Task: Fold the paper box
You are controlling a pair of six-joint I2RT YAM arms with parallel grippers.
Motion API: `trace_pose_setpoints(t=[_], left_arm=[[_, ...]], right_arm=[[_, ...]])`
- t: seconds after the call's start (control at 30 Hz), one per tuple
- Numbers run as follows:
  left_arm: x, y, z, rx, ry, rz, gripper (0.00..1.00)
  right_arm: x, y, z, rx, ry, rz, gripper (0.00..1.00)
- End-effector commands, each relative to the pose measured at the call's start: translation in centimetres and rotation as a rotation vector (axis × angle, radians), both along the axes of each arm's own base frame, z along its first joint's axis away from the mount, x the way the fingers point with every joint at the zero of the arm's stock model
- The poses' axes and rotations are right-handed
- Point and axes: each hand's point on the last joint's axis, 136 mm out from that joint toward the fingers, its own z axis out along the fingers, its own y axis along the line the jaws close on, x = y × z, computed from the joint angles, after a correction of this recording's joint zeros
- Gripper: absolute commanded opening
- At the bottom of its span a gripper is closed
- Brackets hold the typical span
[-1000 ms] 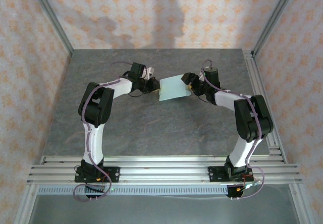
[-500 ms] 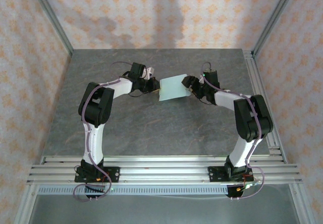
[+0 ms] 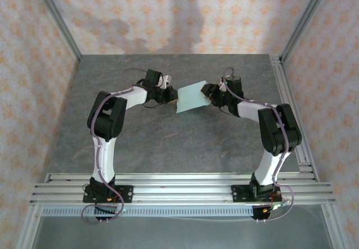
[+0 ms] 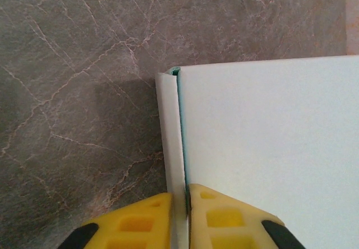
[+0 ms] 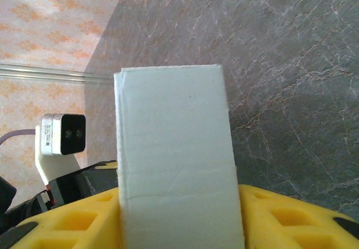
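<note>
two-handed, pinching the paper box (image 3: 192,97) by its left edge in the nearly shut left gripper (image 4: 187,196), clamping its right end in the right gripper (image 5: 176,204), holding it at the table's (image 3: 168,142) far middle, long axis running gripper to gripper.

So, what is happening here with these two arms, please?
The two arms hold the paper box between them, over the far middle of the table. The left gripper pinches a thin edge of card on the box's left side. The right gripper grips the opposite end from both sides. The box already looks closed into a flat rectangular shape. Its right end is lifted off the table.
</note>
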Motion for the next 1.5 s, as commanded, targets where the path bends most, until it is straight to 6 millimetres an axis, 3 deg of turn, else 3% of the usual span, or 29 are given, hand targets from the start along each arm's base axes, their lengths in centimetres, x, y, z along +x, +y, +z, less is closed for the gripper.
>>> trace_pose_setpoints(t=[0.0, 0.13, 0.33, 0.37, 0.4, 0.43, 0.63, 0.83, 1.07, 1.17, 1.47], left_arm=[[-0.4, 0.7, -0.4, 0.040, 0.011, 0.008, 0.21], [-0.3, 0.9, 1.4, 0.039, -0.051, 0.018, 0.36], [0.1, 1.4, 6.3, -0.009, -0.294, 0.048, 0.73], [0.0, 1.6, 7.6, -0.009, -0.353, 0.047, 0.82], [-0.1, 2.0, 8.5, 0.008, -0.399, 0.057, 0.98], [-0.1, 2.4, 9.2, 0.028, -0.431, 0.067, 1.00], [-1.6, 4.0, 13.6, 0.225, -0.694, 0.092, 1.00], [-4.5, 1.8, 16.8, 0.585, -1.085, 0.023, 1.00], [-7.6, -1.7, 17.0, 0.823, -1.401, -0.193, 1.00], [-7.5, -2.5, 16.6, 0.892, -1.457, -0.216, 1.00], [-7.2, -3.0, 17.9, 1.154, -1.636, -0.078, 1.00]], right_arm=[[0.5, 0.1, 1.5, 0.019, -0.044, 0.001, 0.46], [0.5, 0.2, 2.1, 0.029, -0.051, 0.004, 0.43], [0.4, -0.3, 3.5, 0.034, -0.065, -0.003, 0.40], [0.4, -0.5, 3.7, 0.037, -0.067, -0.009, 0.39], [0.4, -0.6, 3.9, 0.040, -0.067, -0.012, 0.38], [0.3, -0.8, 4.0, 0.042, -0.069, -0.015, 0.38], [0.1, -2.1, 5.6, 0.065, -0.080, -0.049, 0.38], [-0.3, -4.0, 8.3, 0.116, -0.104, -0.090, 0.38], [-1.4, -5.3, 11.3, 0.171, -0.126, -0.109, 0.39], [-1.8, -5.2, 12.3, 0.198, -0.127, -0.106, 0.38], [-3.2, -3.8, 13.9, 0.351, -0.076, -0.039, 0.35]])
